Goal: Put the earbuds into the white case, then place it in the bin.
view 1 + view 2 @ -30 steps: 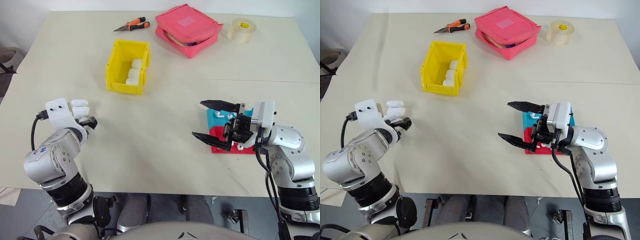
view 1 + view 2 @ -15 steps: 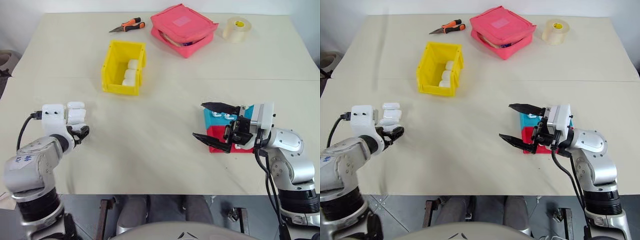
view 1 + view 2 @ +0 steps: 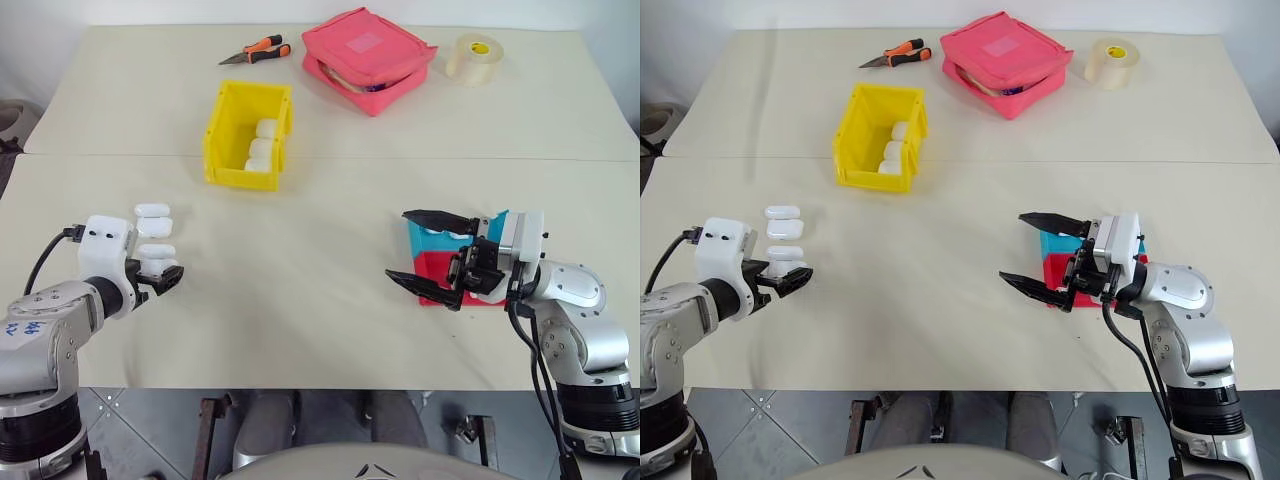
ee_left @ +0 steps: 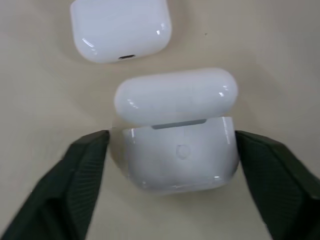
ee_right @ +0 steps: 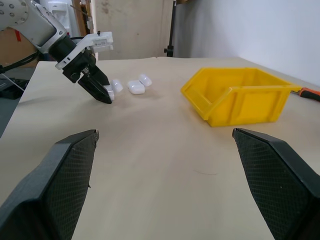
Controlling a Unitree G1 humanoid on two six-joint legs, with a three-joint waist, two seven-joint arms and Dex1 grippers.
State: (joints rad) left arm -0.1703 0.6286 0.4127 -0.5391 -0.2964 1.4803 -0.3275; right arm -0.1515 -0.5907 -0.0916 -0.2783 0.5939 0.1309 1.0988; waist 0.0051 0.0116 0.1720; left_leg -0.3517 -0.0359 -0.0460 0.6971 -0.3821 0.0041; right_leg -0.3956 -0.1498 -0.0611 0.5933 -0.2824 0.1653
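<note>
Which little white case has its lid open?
The white case between the left pincer's fingers: its lid is flipped up. The other case beside it is open too.

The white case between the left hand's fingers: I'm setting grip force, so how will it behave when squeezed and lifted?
The white case looks glossy and rounded, so it may slip between the left hand fingers. Its lid stands wide open, so squeezing could shut it. It probably feels light and rigid.

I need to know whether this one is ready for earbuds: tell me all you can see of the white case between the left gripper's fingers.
The small glossy white rounded plastic case sits on the beige table, its hinged lid flipped wide open. A small round button marks its front. The left gripper is open; its black fingers flank the case. Its inside is hidden.
</note>
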